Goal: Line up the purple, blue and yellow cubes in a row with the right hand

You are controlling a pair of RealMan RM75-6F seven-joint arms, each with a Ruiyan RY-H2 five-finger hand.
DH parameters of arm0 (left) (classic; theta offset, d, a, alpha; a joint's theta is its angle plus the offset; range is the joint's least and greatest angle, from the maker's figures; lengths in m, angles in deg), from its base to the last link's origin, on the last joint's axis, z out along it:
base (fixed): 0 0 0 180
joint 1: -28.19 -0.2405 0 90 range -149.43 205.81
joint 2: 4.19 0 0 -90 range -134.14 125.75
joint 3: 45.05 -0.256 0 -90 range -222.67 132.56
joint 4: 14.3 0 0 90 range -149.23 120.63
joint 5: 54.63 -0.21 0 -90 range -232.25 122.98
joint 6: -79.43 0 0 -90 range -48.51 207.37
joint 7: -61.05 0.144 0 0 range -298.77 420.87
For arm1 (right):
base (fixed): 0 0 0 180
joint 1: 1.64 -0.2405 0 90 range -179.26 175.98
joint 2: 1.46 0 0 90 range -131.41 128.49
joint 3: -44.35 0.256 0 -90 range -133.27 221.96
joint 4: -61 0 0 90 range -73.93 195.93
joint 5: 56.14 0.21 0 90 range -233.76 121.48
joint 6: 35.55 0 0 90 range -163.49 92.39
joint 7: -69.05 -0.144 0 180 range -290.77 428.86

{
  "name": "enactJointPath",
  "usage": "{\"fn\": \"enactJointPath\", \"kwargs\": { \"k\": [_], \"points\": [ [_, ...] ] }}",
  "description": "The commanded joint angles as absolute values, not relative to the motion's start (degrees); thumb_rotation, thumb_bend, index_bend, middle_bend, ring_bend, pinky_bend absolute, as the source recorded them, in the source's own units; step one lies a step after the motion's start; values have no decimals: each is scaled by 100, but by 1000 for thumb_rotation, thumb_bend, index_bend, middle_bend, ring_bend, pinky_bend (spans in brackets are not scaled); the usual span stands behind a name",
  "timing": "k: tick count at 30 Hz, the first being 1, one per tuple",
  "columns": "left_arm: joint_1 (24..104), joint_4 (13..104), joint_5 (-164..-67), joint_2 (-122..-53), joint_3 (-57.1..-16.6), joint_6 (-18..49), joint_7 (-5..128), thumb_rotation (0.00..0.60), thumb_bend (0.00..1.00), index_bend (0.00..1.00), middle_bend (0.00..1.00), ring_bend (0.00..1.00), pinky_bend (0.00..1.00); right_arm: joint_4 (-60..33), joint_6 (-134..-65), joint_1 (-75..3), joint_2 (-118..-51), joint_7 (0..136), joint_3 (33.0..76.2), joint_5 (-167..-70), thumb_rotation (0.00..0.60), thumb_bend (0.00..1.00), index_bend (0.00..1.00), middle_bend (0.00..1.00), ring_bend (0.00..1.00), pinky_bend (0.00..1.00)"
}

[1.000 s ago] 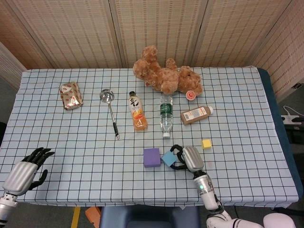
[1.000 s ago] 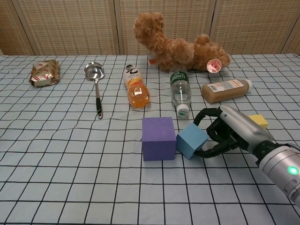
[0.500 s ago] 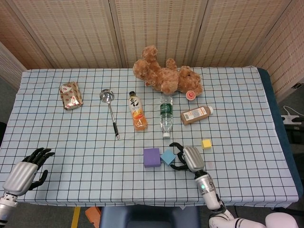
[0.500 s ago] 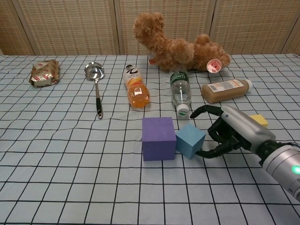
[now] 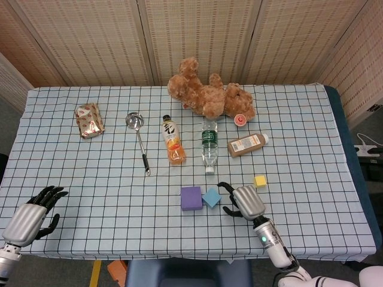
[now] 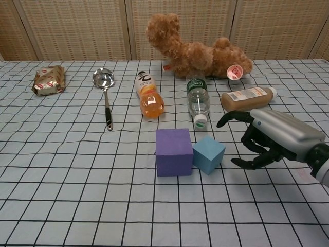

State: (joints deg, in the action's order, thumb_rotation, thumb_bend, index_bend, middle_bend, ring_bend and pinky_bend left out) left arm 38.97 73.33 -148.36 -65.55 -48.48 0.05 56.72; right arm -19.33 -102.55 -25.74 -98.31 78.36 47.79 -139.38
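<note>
Near the table's front edge, purple cube [image 6: 174, 152] and blue cube [image 6: 208, 154] touch, the blue one skewed. My right hand [image 6: 271, 137] hovers beside them, fingers spread, holding nothing. I judge the yellow cube [image 5: 260, 180], standing apart, remains to place.

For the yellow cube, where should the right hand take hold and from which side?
Probably from above, gripping two opposite side faces of the yellow cube. It lies flat with bare cloth all round, just beyond the open right hand; the chest view hides it, so judge from the head view.
</note>
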Motion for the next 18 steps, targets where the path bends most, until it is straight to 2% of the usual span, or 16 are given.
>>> {"fn": "enactJointPath", "kwargs": {
  "k": [1,10,18],
  "points": [
    [3903,7344,-14833,-6549,-4855,26,5684,600,559,189,126,74,316,-2713,-10252,-2549,-9329,9255,4842,-13548,600,349,306,910,973,1000],
    [3922,7371,-14840,-6535,-4877,85,5718,600,561,190,126,75,321,-3140,-10110,-2543,-9136,10240,4885,-12824,600,532,406,917,974,1000],
    [3925,7367,-14838,-6526,-4875,84,5683,600,562,190,127,76,323,-3294,-9624,-2704,-9086,10208,4856,-12335,600,604,493,923,980,1000]
  ]
}}
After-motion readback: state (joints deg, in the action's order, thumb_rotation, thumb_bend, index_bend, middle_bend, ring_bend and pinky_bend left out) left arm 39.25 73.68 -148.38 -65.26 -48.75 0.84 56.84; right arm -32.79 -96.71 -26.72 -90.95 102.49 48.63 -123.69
